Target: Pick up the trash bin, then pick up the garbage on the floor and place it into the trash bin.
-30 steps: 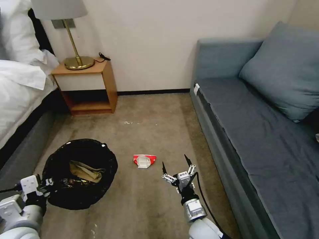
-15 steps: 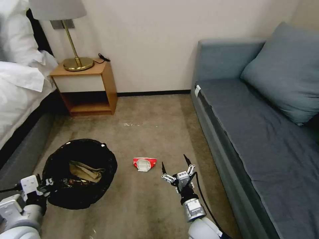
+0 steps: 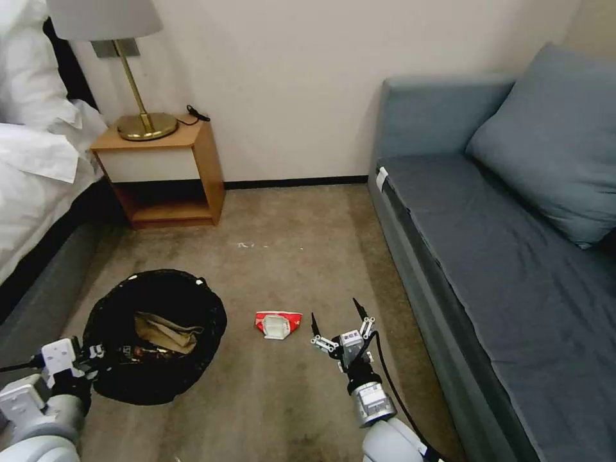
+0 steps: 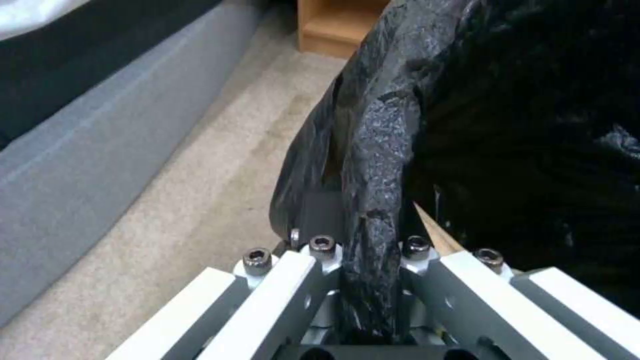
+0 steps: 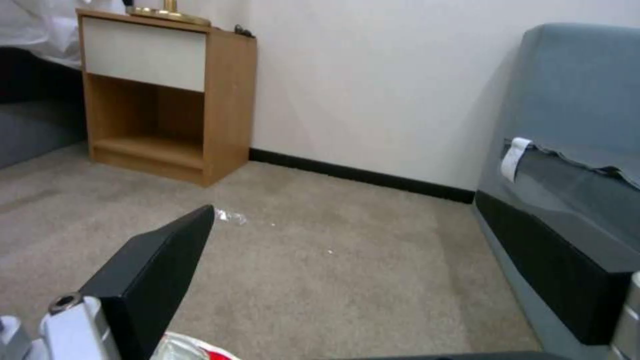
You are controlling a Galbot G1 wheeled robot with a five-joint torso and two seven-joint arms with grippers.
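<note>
The trash bin (image 3: 154, 333), lined with a crinkled black bag, is at the lower left of the head view with tan paper (image 3: 163, 330) inside it. My left gripper (image 3: 95, 354) is shut on its near rim. The left wrist view shows the bag's folded edge (image 4: 373, 165) pinched between the fingers. A red-and-white crushed packet (image 3: 277, 323), the garbage, lies on the carpet right of the bin. My right gripper (image 3: 334, 310) hovers open just right of the packet, and one dark finger (image 5: 153, 280) stands just off the packet's edge (image 5: 190, 350).
A grey sofa (image 3: 500, 256) with a cushion lines the right side. A wooden nightstand (image 3: 160, 173) with a brass lamp stands against the far wall. A bed (image 3: 32, 186) with white linen borders the left. Small white scraps (image 3: 245, 244) lie on the carpet.
The whole head view has shifted a little. The packet now lies nearer to the open right gripper. The left gripper still holds the bin's rim.
</note>
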